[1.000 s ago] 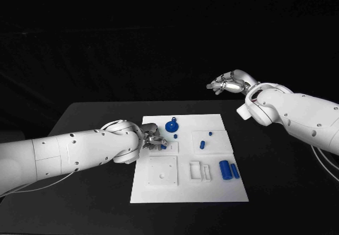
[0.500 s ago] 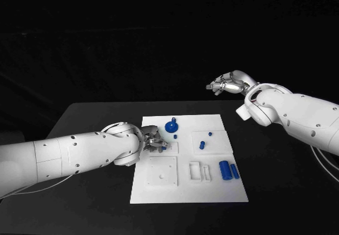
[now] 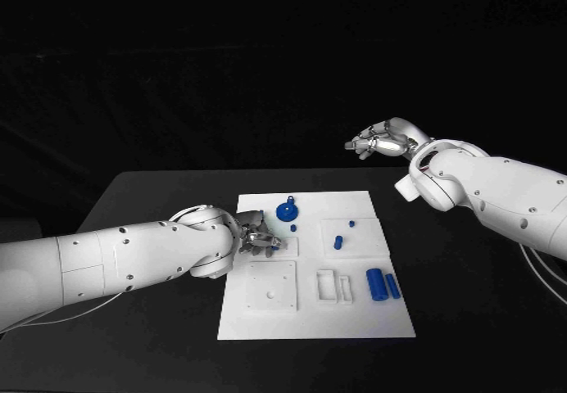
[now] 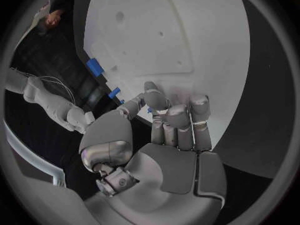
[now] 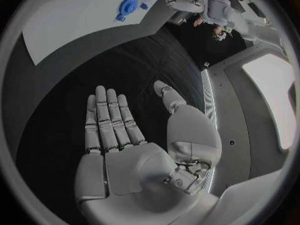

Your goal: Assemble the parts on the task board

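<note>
1. My left hand (image 3: 256,235) rests low over the left part of the flat white rectangular task board (image 3: 317,323); its fingers curl around a small blue part (image 4: 150,110) pinched at the fingertips, and how far that part is seated I cannot tell.
2. My right hand (image 5: 128,150) hangs raised, well off the board beyond its far right corner, palm flat, fingers straight and apart, holding nothing.
3. Judged progress: early. A round blue knob-like part (image 3: 286,212) stands near the board's far edge; 2 small blue pegs (image 3: 338,241) lie mid-board; 2 blue cylinders (image 3: 383,284) lie side by side at the right edge, all apparently unassembled.
4. Compared with 1 second ago, my left hand has edged slightly toward the board's near side; my right hand and the loose parts have not moved.
</note>
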Robot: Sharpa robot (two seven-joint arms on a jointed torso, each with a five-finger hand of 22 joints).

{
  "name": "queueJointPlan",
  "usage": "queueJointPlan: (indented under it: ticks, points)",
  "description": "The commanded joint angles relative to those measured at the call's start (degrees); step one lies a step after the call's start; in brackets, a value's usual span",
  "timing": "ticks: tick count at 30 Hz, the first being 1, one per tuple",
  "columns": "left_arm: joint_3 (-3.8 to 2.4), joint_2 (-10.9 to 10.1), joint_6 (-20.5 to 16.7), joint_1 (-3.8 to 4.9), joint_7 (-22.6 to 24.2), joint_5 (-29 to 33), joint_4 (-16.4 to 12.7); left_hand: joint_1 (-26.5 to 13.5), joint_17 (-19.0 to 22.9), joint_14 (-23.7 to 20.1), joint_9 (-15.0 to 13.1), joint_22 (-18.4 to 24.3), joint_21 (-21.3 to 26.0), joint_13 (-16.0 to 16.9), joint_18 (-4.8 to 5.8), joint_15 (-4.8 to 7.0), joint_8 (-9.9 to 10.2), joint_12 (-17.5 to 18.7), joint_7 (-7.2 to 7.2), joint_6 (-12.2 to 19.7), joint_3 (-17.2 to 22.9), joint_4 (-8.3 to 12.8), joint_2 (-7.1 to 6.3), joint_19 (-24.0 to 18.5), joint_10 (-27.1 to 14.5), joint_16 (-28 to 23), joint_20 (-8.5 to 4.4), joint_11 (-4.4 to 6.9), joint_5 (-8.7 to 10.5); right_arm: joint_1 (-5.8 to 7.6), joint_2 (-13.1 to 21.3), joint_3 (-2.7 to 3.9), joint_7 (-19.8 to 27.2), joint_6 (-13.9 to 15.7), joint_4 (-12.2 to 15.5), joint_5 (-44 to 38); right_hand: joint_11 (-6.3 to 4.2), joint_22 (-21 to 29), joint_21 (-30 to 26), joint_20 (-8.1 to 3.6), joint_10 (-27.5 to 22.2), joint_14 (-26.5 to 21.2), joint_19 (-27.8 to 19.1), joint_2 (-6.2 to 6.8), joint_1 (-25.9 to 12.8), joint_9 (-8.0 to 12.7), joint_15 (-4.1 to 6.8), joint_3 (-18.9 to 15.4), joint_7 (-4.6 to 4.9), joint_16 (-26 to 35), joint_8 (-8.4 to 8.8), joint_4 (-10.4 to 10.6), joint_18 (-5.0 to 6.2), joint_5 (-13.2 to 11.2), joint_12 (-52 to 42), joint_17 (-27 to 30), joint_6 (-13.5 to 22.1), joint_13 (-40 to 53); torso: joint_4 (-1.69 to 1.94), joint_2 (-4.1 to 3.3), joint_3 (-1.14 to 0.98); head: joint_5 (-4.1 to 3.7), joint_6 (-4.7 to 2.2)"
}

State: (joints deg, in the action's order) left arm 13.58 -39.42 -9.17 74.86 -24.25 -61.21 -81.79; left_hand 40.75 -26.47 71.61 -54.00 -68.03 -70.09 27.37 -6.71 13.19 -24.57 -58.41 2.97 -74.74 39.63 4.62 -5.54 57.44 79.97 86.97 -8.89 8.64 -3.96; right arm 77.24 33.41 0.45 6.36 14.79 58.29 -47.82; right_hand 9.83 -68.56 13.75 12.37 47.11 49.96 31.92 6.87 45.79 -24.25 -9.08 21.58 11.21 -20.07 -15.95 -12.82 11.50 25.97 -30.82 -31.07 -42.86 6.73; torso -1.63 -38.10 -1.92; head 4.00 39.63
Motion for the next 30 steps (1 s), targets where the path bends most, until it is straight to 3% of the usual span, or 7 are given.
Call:
queueJointPlan:
  ticks: [1, 6, 13, 15, 25, 27, 30]
  points:
    - [0.08, 0.1, 0.6, -0.16, -0.1, 0.2, 0.3, -0.1, 0.1, 1.4, 0.0, -0.1, 0.3, -0.1, -0.32, 1.29, -0.2, -0.1, -0.1, 0.0, 0.0, -0.7, -0.77, 0.1, 0.1, 0.3, -6.71, 0.2, 0.65, -0.06, 0.0, 0.04, 0.2, -0.6, -0.1, 0.1, 0.11, -0.1, -0.4, 0.07, 0.4, -0.4, -0.3, -0.15, -0.1, 0.1, -0.13, 0.0, 1.65, 0.2, -0.28, 0.5, -0.46, 0.2, 0.2, 0.1, 0.6, -0.1, -0.03, 0.0, 0.0, -0.02, -0.03]
    - [-0.11, -0.1, 0.0, -0.16, 0.0, 0.3, 0.4, -1.0, 0.2, 1.3, -0.1, -0.1, 0.3, -0.2, -0.37, 1.27, -0.3, -0.1, -0.15, 0.2, -0.5, -2.2, -2.84, 0.1, 0.0, 0.3, -6.7, 0.16, 1.19, -0.12, 0.0, 0.04, 0.3, -0.5, -0.1, 0.1, 0.12, -0.1, -0.4, 0.08, 0.4, -0.5, -0.3, -0.13, -0.2, 0.1, -0.14, 0.0, 1.66, 0.2, -0.28, 0.5, -0.46, 0.2, 0.2, 0.1, 0.6, -0.1, -0.06, -0.01, 0.02, -0.12, -0.14]
    - [-0.69, -0.9, -1.0, 0.0, 0.3, 1.6, -0.1, -0.9, 0.5, 0.8, -0.5, 0.0, 0.4, -0.6, -0.46, 1.08, -0.3, 0.3, -0.41, 0.9, 0.9, -6.5, -8.99, 0.0, 0.0, 0.1, -6.65, -0.12, 1.18, -0.24, 0.0, 0.04, 0.2, -0.5, -0.2, 0.1, 0.13, -0.1, -0.4, 0.1, 0.4, -0.5, -0.4, -0.09, -0.2, 0.1, -0.16, -0.1, 1.67, 0.2, -0.26, 0.5, -0.46, 0.2, 0.2, 0.1, 0.6, -0.2, -0.07, 0.02, 0.04, -0.22, -0.36]
    - [-1.33, -0.9, -1.1, 0.06, 0.3, 2.0, 0.0, -1.4, 0.7, 0.3, -0.8, -0.2, 0.4, -0.8, -0.39, 0.82, -0.2, 0.7, -0.62, 1.6, -3.8, -4.9, -8.5, -0.9, -0.3, -0.1, -6.5, -0.36, 1.05, -0.29, 0.0, 0.04, 0.3, -0.5, -0.3, 0.1, 0.13, -0.1, -0.4, 0.1, 0.4, -0.5, -0.4, -0.08, -0.3, 0.1, -0.16, -0.1, 1.68, 0.2, -0.26, 0.6, -0.46, 0.2, 0.2, 0.1, 0.6, -0.2, -0.05, 0.05, 0.04, -0.26, -0.47]
    - [-3.76, -1.5, -1.6, 0.08, 1.2, 4.4, -0.5, -1.2, 1.1, -0.5, -0.9, 0.1, 1.1, -1.7, -0.54, 0.74, 0.4, 1.9, -0.87, 2.7, -6.2, -5.2, -10.45, -1.6, -0.5, -0.8, -6.48, -0.58, 1.1, -0.53, 0.0, 0.04, 0.3, -0.6, -0.3, 0.2, 0.2, -0.2, -0.5, 0.14, 0.3, -0.7, -0.5, -0.01, -0.3, 0.2, -0.24, -0.2, 1.75, 0.4, -0.17, 0.7, -0.46, 0.1, 0.3, 0.2, 0.8, -0.4, 0.02, 0.04, 0.12, -0.21, -0.99]
    - [-4.7, -1.8, -1.7, 0.13, 1.8, 6.5, -0.6, -0.8, 1.6, -1.1, -0.7, 0.4, 1.7, -2.4, -0.47, 0.45, 1.0, 3.0, -1.21, 3.6, -6.7, -5.3, -10.57, -2.2, -1.0, -1.7, -6.35, -0.9, 1.1, -0.56, 0.0, 0.04, 0.3, -0.6, -0.4, 0.3, 0.23, -0.2, -0.6, 0.15, 0.2, -0.8, -0.6, 0.0, -0.3, 0.2, -0.27, -0.2, 1.76, 0.4, -0.16, 0.7, -0.47, 0.1, 0.4, 0.2, 0.9, -0.5, 0.03, 0.04, 0.1, -0.18, -1.16]
    - [-5.02, -2.4, -2.5, 1.02, 2.8, 10.3, -1.0, 0.8, 2.6, -3.1, 0.4, 1.0, 3.3, -4.6, 0.09, -0.72, 3.9, 6.6, -2.67, 7.7, -7.3, -4.7, -10.13, -4.0, -3.9, -4.0, -5.75, -2.21, 1.06, -0.59, 0.0, 0.04, 0.3, -0.6, -0.8, 0.4, 0.24, -0.2, -0.6, 0.16, 0.2, -0.8, -0.7, -0.01, -0.3, 0.3, -0.29, -0.2, 1.77, 0.4, -0.16, 0.7, -0.48, 0.1, 0.4, 0.2, 0.9, -0.5, 0.0, 0.02, 0.12, -0.15, -1.4]
